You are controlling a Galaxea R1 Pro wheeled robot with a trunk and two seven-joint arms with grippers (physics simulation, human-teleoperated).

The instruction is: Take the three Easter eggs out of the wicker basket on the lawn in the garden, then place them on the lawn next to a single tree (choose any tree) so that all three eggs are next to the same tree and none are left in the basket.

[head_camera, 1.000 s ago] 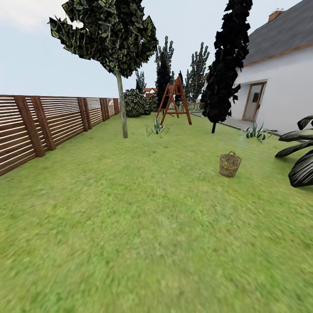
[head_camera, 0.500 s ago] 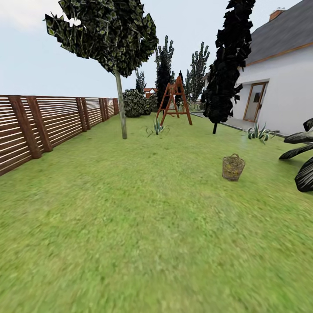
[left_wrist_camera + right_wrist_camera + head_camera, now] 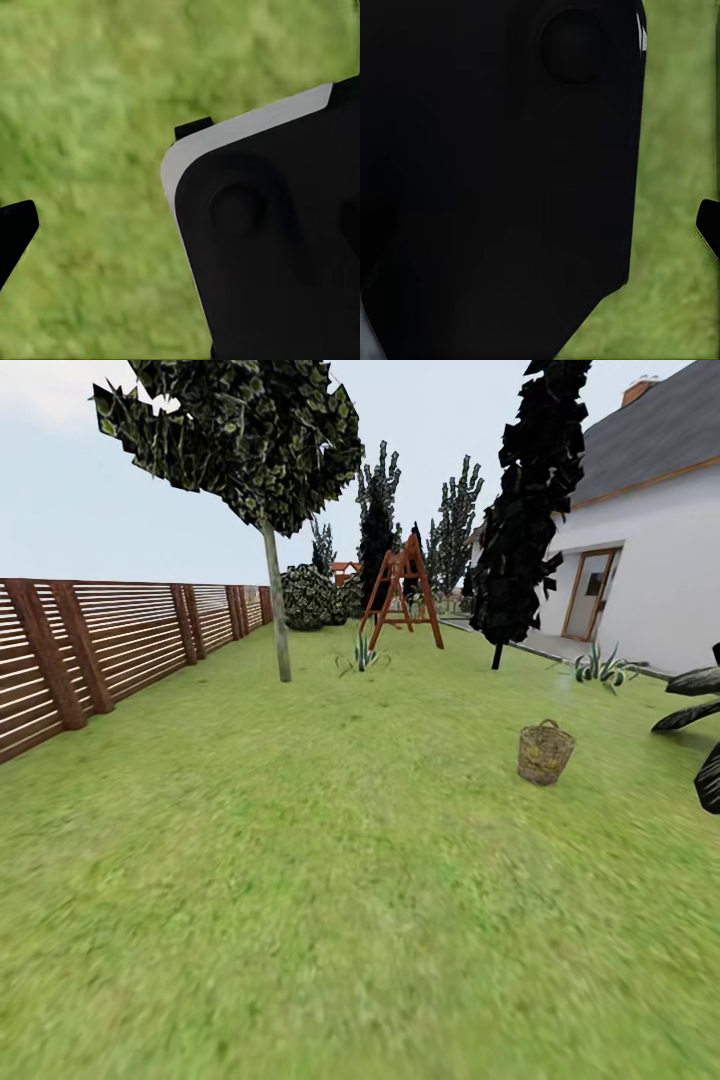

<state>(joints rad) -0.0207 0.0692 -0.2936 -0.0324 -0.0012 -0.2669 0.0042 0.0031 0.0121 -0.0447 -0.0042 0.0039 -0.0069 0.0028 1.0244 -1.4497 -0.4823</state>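
The wicker basket [image 3: 545, 753] stands upright on the lawn [image 3: 330, 840] at the middle right, some way ahead of me. Yellowish flecks show through its weave, but the Easter eggs are too small to make out. A tree [image 3: 277, 622] with a pale, slightly leaning trunk and dark crown stands further off to the left, near the fence [image 3: 120, 640]. In the left wrist view a black tip [image 3: 15, 232] pokes in over grass beside a black, white-edged robot part [image 3: 277, 240]. The right wrist view has a dark tip [image 3: 709, 226] at its edge beside a black robot part [image 3: 495, 172].
A narrow black-foliaged tree [image 3: 525, 510] and a white house [image 3: 650, 560] lie beyond the basket. Dark broad leaves [image 3: 700, 720] reach in at the right edge. A red wooden frame [image 3: 403, 595] and small spiky plants [image 3: 360, 655] stand far back. Open grass stretches ahead.
The whole head picture has shifted: the camera has moved forward, so the basket sits lower and further right. Nothing in the garden itself has moved.
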